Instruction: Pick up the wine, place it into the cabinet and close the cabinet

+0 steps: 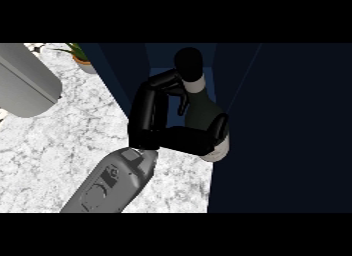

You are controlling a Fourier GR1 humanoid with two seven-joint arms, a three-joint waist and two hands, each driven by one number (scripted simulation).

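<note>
The wine bottle [201, 111] is dark with a pale label and a black cap. It is tilted, its cap toward the top of the head view, over the counter's right edge against the dark blue cabinet [297, 125]. My left hand [151, 117] is shut on it from the left: fingers curl over its neck and shoulder, and the thumb wraps its lower body. The grey forearm [112, 182] rises from the lower edge. The hand hides much of the bottle. My right hand does not show.
The white marble counter [68, 140] fills the left half. A large grey rounded object [16, 80] lies at the upper left. A small potted plant [80, 56] stands at the back, beside the cabinet's left panel [123, 75].
</note>
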